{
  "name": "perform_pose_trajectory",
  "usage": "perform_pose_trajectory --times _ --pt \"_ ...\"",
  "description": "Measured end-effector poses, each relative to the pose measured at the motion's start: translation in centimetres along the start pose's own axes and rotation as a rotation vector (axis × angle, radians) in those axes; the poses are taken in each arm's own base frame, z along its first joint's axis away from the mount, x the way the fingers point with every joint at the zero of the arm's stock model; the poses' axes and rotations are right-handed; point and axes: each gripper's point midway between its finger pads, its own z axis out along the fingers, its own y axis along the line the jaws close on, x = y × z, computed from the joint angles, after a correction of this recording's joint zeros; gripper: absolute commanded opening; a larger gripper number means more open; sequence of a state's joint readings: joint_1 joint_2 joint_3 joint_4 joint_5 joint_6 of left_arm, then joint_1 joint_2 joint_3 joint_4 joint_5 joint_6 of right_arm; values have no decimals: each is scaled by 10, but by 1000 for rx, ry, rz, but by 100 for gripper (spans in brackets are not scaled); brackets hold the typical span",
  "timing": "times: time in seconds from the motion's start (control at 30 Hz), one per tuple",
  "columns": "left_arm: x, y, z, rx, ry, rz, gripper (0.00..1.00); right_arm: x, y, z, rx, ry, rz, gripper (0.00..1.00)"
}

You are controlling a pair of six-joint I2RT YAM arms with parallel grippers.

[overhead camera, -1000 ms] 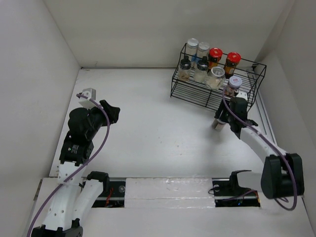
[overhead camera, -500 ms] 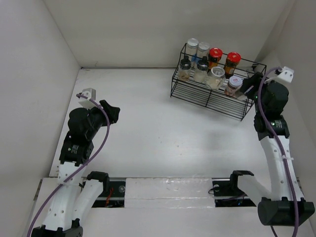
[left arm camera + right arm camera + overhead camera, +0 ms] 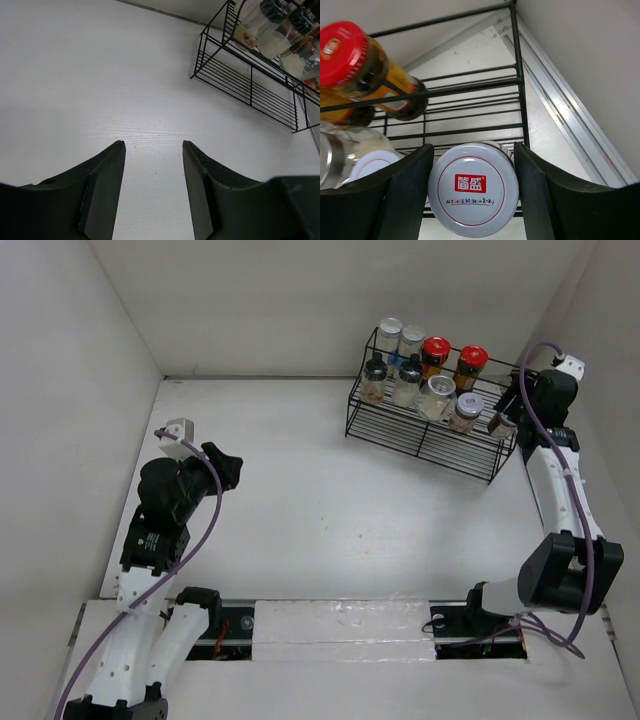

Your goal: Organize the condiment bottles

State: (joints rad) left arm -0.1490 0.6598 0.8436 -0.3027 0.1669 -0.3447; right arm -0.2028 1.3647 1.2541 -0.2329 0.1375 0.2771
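Observation:
Several condiment bottles stand in the black wire rack [image 3: 430,435]: two silver-lidded [image 3: 400,335], two red-capped amber [image 3: 455,355], two black-capped [image 3: 392,375], a clear jar [image 3: 437,392] and a silver-lidded jar [image 3: 466,412]. My right gripper [image 3: 500,418] is at the rack's right end. In the right wrist view it [image 3: 472,146] is shut on a jar with a white lid and red logo [image 3: 473,187], over the rack's wires [image 3: 470,85], beside a red-capped bottle [image 3: 350,55]. My left gripper [image 3: 225,462] is open and empty above the table [image 3: 153,145].
White walls close in the table on the left, back and right; the right wall is close to my right arm. A metal rail [image 3: 560,110] runs along the table's right edge. The rack also shows at the top right of the left wrist view [image 3: 250,75].
My right arm has swung from the table in front of the rack to the rack's right end, carrying the jar. The left arm has not moved.

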Motion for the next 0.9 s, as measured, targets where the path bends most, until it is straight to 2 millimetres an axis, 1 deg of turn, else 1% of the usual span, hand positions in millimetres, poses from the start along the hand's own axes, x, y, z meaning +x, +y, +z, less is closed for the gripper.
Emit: perform_pose_trajectory --times 0.13,0.2,0.23,0.27,0.33,0.37,0.43,0.47,0.5,0.57,0.6,0.67,0.73,0.8,0.87,0.9 --pt "1 1 2 -6 6 -1 46 12 -3 12 7 33 -4 49" --pt "2 2 3 -8 9 -1 47 17 -2 16 2 47 -5 57" --pt "2 2 3 -8 9 -1 49 19 -2 17 -1 52 -5 63" --pt "2 2 3 -8 9 -1 51 21 -2 18 -4 59 -5 73" --pt "2 2 3 -9 8 -1 55 21 0 20 -13 56 2 82" --pt "2 2 3 -10 8 -1 58 18 2 20 -21 45 6 92" --pt "1 2 3 -11 8 0 63 10 5 19 -33 14 13 100" --pt "1 2 3 -11 8 0 66 6 6 18 -38 1 13 100" --pt "1 2 3 -11 8 1 78 2 8 15 -44 -10 15 100" --pt "1 3 3 -13 7 2 86 -7 11 8 -58 -36 18 100" --pt "1 3 2 -13 6 2 89 -13 13 1 -72 -52 20 100" --pt "1 3 2 -12 3 3 95 -30 22 -18 -109 -99 27 100" --pt "-2 1 -1 -7 -9 3 98 -51 36 -46 -175 -160 29 100" --pt "-6 -2 -6 4 -34 1 100 -69 59 -83 -280 -226 26 100" --pt "-13 -6 -13 22 -67 -1 100 -81 88 -133 -435 -303 14 100" --pt "-16 -9 -15 31 -80 -5 100 -81 103 -161 -529 -331 1 100"
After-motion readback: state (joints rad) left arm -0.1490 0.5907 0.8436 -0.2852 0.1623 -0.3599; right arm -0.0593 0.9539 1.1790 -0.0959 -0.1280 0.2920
